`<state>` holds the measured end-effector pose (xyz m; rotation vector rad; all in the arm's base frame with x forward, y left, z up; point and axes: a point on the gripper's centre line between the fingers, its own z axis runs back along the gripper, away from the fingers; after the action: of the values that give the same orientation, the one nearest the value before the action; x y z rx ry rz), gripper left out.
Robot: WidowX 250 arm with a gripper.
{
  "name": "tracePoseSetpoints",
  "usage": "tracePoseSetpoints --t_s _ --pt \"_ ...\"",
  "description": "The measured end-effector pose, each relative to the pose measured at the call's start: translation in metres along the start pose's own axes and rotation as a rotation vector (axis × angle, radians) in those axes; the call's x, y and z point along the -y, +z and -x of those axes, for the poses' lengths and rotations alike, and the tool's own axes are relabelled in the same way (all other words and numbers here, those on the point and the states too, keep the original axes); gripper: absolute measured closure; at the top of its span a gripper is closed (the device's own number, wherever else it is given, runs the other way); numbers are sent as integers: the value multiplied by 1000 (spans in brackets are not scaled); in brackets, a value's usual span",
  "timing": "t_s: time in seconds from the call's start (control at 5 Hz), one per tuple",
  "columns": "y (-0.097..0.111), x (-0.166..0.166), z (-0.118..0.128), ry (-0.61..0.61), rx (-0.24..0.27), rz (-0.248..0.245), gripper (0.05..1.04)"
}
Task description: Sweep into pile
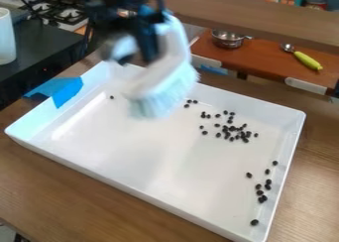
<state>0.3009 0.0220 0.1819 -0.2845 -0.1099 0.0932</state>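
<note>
Camera view, upper center: the gripper (pixel 147 52), jaws closed on the handle (pixel 175 40), likely the surest hold, has a light-looking, soft-bristled brush (pixel 164 90).

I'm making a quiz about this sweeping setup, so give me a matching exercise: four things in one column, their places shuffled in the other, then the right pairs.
Things:
1. White brush with pale bristles
2. Small black beans
3. Large blue tape piece
4. Silver metal pot

Places:
A. Across the rim of the white rectangular tray
B. On the reddish-brown board
C. Held in the black gripper
D. Scattered and clustered inside the tray

Pairs: 1-C, 2-D, 3-A, 4-B
</note>
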Motion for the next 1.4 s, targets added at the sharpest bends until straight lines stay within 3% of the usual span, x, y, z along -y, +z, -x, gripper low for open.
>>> tracePoseSetpoints --t_s 0.2,0.6,1.4 --pt "13 -56 1 -7 74 -60 587" --pt "-11 -117 -6 1 151 -174 587" --pt "-47 -159 -34 112 168 -301 587"
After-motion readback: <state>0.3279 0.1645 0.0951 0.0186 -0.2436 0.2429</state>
